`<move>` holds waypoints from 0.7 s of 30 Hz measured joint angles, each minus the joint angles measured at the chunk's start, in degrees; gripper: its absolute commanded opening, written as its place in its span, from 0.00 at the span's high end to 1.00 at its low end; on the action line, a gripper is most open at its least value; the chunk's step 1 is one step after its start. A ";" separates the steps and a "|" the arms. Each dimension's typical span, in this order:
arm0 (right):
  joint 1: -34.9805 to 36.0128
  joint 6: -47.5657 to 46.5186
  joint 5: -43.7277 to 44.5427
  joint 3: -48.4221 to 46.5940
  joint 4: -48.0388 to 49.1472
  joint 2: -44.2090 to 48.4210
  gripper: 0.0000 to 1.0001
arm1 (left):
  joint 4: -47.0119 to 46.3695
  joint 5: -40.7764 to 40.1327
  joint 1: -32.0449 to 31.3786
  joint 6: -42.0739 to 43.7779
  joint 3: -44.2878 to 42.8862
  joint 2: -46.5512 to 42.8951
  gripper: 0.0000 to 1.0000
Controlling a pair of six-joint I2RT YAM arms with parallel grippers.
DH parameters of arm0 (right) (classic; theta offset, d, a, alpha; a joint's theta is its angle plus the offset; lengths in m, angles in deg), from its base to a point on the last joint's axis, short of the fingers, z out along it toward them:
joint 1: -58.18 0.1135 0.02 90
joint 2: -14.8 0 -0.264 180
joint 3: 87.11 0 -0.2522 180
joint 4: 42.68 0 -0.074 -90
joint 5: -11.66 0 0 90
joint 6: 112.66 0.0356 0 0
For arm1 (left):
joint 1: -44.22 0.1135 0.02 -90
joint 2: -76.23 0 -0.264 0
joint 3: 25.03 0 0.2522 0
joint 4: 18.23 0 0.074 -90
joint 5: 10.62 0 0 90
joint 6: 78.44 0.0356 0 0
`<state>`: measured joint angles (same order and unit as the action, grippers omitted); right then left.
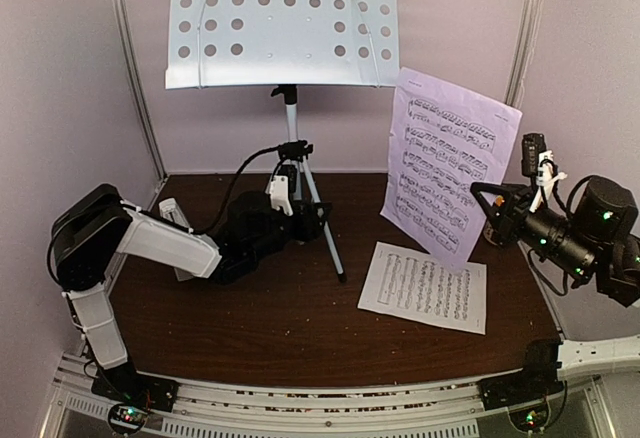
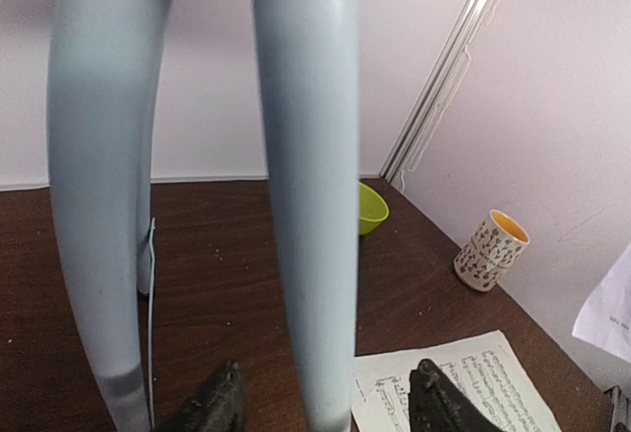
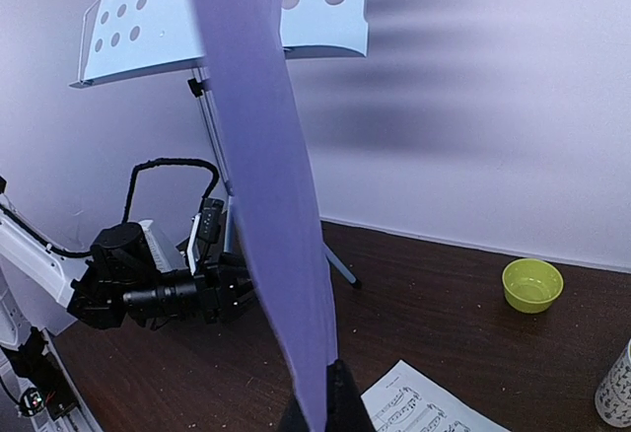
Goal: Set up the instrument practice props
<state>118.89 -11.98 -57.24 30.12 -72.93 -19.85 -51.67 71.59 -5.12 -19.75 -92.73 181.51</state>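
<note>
A sheet-music page (image 1: pixel 445 168) is held upright in the right end effector (image 3: pixel 330 407), the music stand tray (image 1: pixel 280 23) lying up-left. A tripod leg (image 2: pixel 306 205) is straddled by the part-open left end effector (image 2: pixel 330 402).

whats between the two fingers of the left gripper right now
One pale tripod leg stands between the fingers of the left gripper, with a gap on each side, so it is not clamped. The left wrist view shows this.

Flat page (image 1: pixel 422 286) right of music stand (image 1: pixel 283 23)
</note>
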 measured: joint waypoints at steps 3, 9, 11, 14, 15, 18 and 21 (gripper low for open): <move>-0.02 0.00 0.02 0.35 0.00 0.74 1.00 | -0.39 0.72 0.28 -0.87 -2.16 1.18 0.60; -0.07 -0.02 0.02 0.44 0.02 1.09 1.00 | -1.14 1.29 0.28 -4.59 -2.32 1.33 0.85; -0.09 -0.02 0.02 0.44 0.02 1.40 1.00 | -2.05 1.60 0.66 -6.25 -1.53 1.31 0.91; -0.09 -0.02 0.02 0.44 0.31 1.77 1.00 | -3.23 2.54 0.68 -6.12 -0.76 1.20 0.99; -0.09 -0.02 0.00 0.44 0.46 1.77 1.00 | -3.48 3.02 0.61 -6.54 -0.70 1.16 1.00; -0.09 -0.04 -0.02 0.44 0.57 1.73 1.00 | -3.80 3.30 0.55 -7.26 -0.52 1.09 1.00; -0.11 -0.07 -0.04 0.42 0.74 1.57 1.00 | -3.39 3.63 0.55 -8.04 -0.15 0.37 1.00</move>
<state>118.78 -12.05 -57.28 30.53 -72.19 -18.28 -55.06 75.22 -4.57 -27.79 -92.88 181.88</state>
